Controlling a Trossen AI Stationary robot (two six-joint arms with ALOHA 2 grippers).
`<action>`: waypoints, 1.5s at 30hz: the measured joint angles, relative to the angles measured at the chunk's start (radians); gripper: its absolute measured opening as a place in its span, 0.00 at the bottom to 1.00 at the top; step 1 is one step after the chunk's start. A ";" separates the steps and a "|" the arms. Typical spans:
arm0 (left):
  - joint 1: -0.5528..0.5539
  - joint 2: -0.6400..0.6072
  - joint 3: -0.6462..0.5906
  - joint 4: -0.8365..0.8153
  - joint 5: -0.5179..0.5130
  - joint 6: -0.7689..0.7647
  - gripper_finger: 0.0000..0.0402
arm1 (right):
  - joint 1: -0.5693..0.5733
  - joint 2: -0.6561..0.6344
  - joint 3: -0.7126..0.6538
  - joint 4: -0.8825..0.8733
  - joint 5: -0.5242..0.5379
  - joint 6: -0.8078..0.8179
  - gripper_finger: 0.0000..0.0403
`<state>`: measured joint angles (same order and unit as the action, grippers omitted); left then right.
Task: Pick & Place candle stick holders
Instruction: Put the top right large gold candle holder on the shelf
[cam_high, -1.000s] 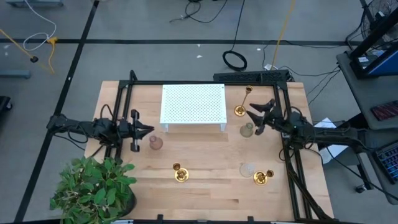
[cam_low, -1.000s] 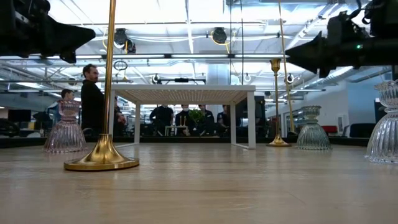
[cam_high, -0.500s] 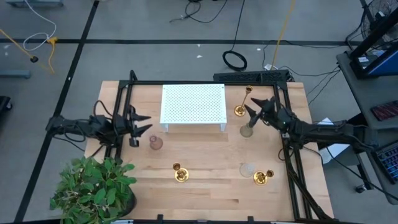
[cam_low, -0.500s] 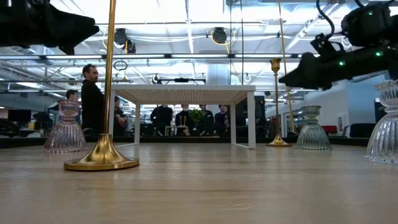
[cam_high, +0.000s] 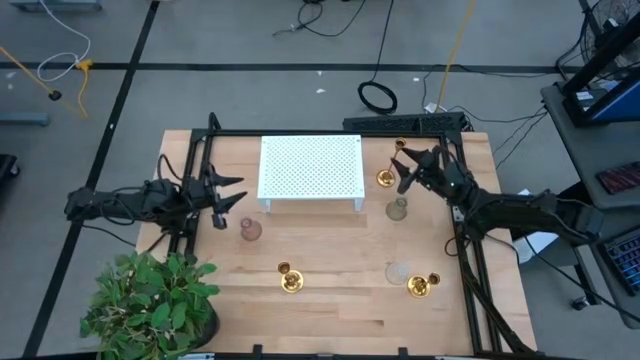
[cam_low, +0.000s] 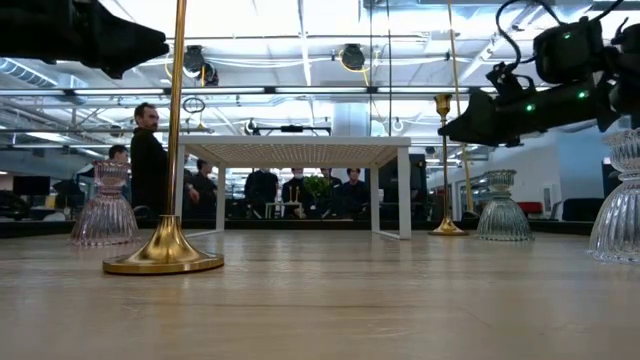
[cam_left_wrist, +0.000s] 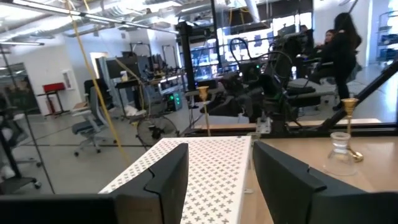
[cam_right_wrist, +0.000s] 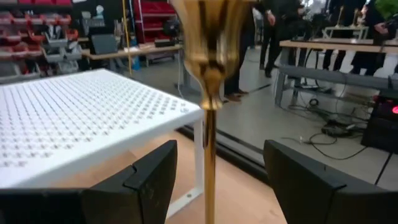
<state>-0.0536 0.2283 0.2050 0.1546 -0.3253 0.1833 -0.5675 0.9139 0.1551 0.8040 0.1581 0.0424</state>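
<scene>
- The right gripper (cam_high: 402, 168) stands part open at the table's (cam_high: 340, 300) far right corner, its two fingers (cam_right_wrist: 134, 186) on either side of the thin stem of the tall gold candle stick holder (cam_high: 388, 176), not pressing on it
- The right wrist view shows that stem rising between the dark fingers, with the cup at its top; the high view shows the round base, the slanting stem and the cup
- The left gripper (cam_high: 222, 193) hangs open near the table's left edge, holding nothing, pointed at the white perforated stand (cam_high: 310, 168) by the far edge
- Just beside it, nearer the front, sits the pink glass holder (cam_high: 250, 231)
- The greenish glass holder (cam_high: 398, 209) stands just in front of the right gripper, apart from it
- Near the front edge are a gold holder (cam_high: 289, 279), and towards the right corner the clear glass holder (cam_high: 398, 271) with another gold holder (cam_high: 420, 285) close by
- A potted plant (cam_high: 150, 300) fills the front left corner
- The low view shows people (cam_low: 148, 165) standing in the room beyond
</scene>
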 joint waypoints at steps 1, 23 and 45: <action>0.008 0.011 0.000 0.006 0.000 -0.003 0.46 | -0.010 0.014 0.000 0.012 -0.006 -0.002 0.57; 0.080 0.079 0.000 0.056 0.000 -0.052 0.46 | -0.074 0.204 0.042 0.121 -0.134 -0.001 0.03; 0.080 0.079 0.000 0.051 0.009 -0.141 0.46 | 0.043 0.159 0.518 -0.546 0.028 -0.015 0.02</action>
<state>0.0269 0.3077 0.2050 0.2053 -0.3161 0.0422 -0.5245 1.0729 0.6731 0.2580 0.1862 0.0276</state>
